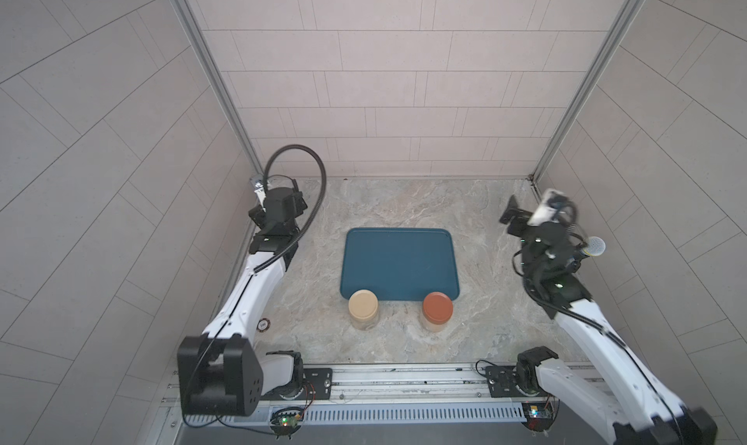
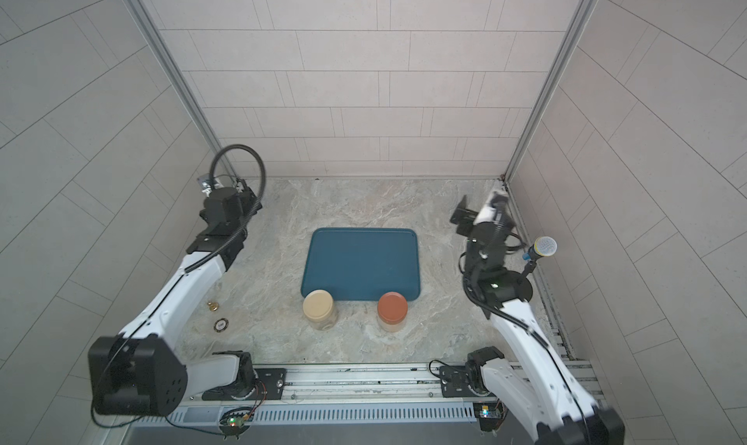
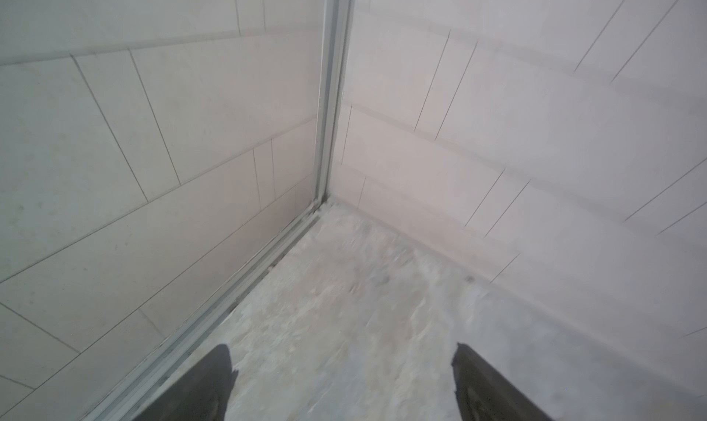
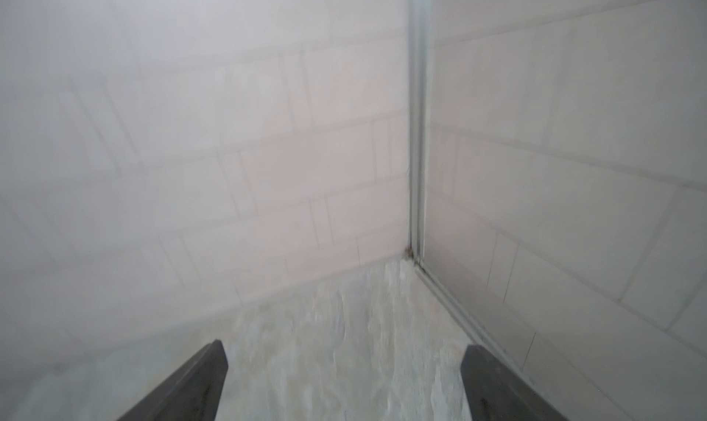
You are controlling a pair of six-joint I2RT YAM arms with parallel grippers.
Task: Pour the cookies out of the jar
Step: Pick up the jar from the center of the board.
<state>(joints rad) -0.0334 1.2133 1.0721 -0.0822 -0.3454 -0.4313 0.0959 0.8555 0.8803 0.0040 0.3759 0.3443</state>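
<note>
Marble table (image 1: pixel 404 204) carries a bare tray (image 1: pixel 398 261). Beige-lidded jar (image 1: pixel 364 307) and red-lidded jar (image 1: pixel 437 307) stand closed beside it. My left fingers (image 3: pixel 206 392) and right fingers (image 4: pixel 191 388) are spread, holding nothing. Pouring not begun.

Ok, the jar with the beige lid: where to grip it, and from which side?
I'd grip the beige-lidded jar by its clear round body, below the lid, coming level from the robot's left. It stands upright, lid on, at the front edge of the tray; the orange-lidded jar stands apart on its other side.
</note>
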